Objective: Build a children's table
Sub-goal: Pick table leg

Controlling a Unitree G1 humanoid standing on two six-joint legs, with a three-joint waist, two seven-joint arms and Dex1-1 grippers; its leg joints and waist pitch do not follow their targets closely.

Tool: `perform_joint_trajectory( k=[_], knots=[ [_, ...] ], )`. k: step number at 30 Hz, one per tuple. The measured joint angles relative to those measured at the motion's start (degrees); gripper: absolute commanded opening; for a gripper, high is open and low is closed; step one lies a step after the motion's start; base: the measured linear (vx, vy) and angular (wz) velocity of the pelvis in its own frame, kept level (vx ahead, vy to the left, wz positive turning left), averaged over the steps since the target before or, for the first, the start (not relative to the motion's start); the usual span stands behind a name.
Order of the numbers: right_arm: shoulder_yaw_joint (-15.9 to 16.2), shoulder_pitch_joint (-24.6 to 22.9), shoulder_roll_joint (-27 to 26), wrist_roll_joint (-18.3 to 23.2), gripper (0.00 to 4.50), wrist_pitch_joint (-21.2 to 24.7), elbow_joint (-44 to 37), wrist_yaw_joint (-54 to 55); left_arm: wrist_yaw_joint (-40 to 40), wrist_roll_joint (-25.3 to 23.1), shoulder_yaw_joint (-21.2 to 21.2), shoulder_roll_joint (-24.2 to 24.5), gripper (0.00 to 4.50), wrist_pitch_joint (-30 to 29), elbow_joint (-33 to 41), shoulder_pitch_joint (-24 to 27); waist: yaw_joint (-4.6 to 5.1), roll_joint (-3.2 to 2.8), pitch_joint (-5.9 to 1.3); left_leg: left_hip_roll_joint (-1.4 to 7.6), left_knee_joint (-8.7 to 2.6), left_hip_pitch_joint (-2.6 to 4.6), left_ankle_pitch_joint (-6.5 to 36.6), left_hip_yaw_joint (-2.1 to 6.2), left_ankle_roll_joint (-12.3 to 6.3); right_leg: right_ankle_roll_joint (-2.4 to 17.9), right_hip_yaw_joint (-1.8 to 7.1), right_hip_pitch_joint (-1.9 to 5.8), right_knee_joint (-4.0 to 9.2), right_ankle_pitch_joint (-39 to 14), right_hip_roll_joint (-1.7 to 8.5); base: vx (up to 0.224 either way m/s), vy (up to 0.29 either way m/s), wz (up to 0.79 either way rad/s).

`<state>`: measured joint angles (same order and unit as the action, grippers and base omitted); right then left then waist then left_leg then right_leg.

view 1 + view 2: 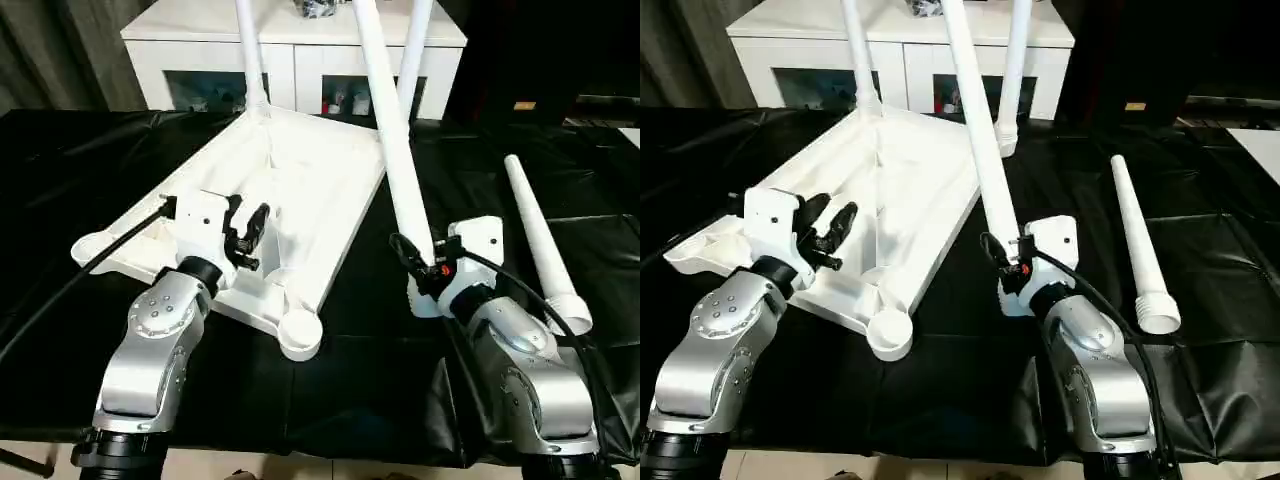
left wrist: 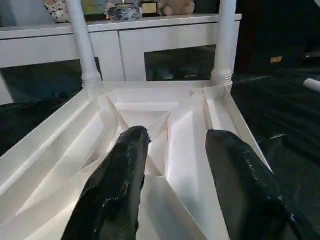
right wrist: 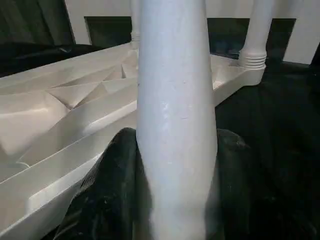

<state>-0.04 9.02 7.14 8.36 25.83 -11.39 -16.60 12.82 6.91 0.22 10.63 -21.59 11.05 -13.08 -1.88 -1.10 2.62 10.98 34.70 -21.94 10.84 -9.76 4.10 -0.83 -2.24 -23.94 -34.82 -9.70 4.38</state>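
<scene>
2 legs screwed into upturned tabletop on black cover. Right gripper pinching 3rd leg, likely bound for near corner socket. Left gripper spread, empty, over ribbing. 4th leg lies spare.

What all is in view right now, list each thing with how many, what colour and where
Table top: one, white, lying ribbed side up on the black cover.
Screwed-in legs: two, white, standing up from the top's far corners.
Held leg: one, white, slanting up from the right gripper.
Loose leg: one, white, lying on the cover at the right.
Black cover: one, spread under everything.
Cabinet: one, white with glass fronts, behind the table top.
Left gripper: black fingers open, over the top's near part, holding nothing.
Right gripper: black fingers closed on the held leg.
</scene>
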Motion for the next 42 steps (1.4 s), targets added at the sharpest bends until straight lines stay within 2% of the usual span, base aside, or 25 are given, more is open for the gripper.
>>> perform_joint_trajectory(
  k=[42],
  knots=[
    [0.0, 0.0, 0.0, 0.0, 1.85, 0.0, 0.0, 0.0, 0.0, 0.0, 0.0, 0.0, 2.22, 0.0, 0.0, 0.0, -0.01, 0.00, 0.00, 0.00, 0.04, 0.02, 0.0, 0.00, 0.00, 0.0, 0.00, 0.01, -0.07, 0.0, 0.00, 0.000, 0.000, 0.00]
  ],
)
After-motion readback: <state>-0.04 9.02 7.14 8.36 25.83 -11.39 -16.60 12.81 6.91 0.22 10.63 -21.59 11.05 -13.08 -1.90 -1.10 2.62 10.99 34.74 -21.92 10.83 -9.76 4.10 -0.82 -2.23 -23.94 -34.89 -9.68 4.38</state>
